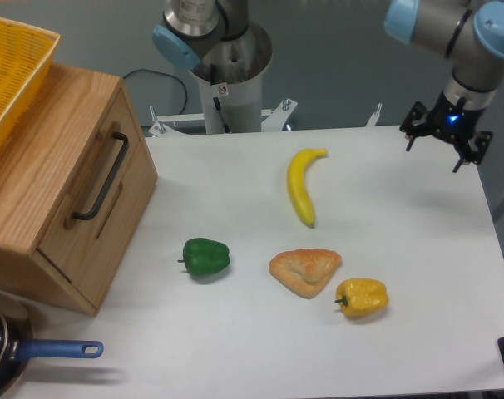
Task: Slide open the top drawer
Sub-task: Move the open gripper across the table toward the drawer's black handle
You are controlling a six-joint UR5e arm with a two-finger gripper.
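One top drawer point(92, 193), handle lengthwise, facing right

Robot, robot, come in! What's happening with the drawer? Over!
Gripper open, empty, far right. Top drawer shut, handle untouched. Banana lies between.

Two peppers — green point(206, 256), yellow point(363, 298) — one banana point(300, 186), one pastry point(305, 270).

The end effector point(435, 149) hangs open over the table's far right, top drawer point(92, 197) shut
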